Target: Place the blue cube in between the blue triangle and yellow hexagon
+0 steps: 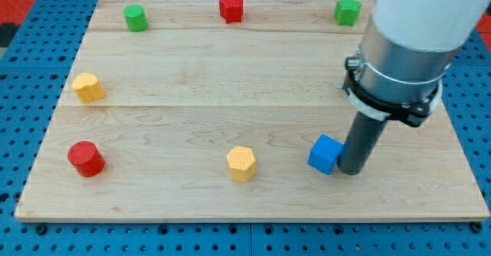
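The blue cube [325,154] lies on the wooden board [192,72] at the lower right. My tip [350,171] stands right against the cube's right side, touching it or nearly so. The yellow hexagon [241,163] lies to the cube's left, near the board's bottom edge. Only a bit of the blue triangle shows at the arm's left edge; the arm's wide body covers part of the board's right side.
A yellow block [88,86] and a red cylinder [85,158] lie at the left. A green cylinder [136,17], a red star-like block [231,8] and a green star-like block [347,11] line the top edge.
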Tool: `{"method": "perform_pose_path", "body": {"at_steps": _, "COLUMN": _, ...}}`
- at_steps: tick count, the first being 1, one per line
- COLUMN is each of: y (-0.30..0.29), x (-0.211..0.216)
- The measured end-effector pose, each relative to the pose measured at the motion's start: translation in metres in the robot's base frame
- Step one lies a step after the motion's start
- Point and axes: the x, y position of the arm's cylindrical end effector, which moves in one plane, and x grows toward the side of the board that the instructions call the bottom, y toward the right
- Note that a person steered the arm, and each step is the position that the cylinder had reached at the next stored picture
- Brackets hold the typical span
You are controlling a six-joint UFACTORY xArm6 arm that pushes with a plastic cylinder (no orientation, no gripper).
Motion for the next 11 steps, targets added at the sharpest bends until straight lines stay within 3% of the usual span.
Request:
{"method": "perform_pose_path", "body": {"at_steps": 4, "y": -0.089, "x": -0.025}}
{"method": "perform_pose_path", "body": {"at_steps": 6, "y": 0.049, "x": -0.041}}
{"method": "perform_pose_path", "body": {"at_steps": 7, "y": 0.041, "x": -0.075}}
{"method": "perform_pose_path", "body": {"at_steps": 8, "y": 0.078, "x": -0.105}}
{"method": "perform_pose_path", "body": {"at_steps": 9, "y": 0.077, "x": -0.13}}
{"method": "perform_pose_path", "body": {"at_steps": 11, "y": 0.002, "x": -0.13}}
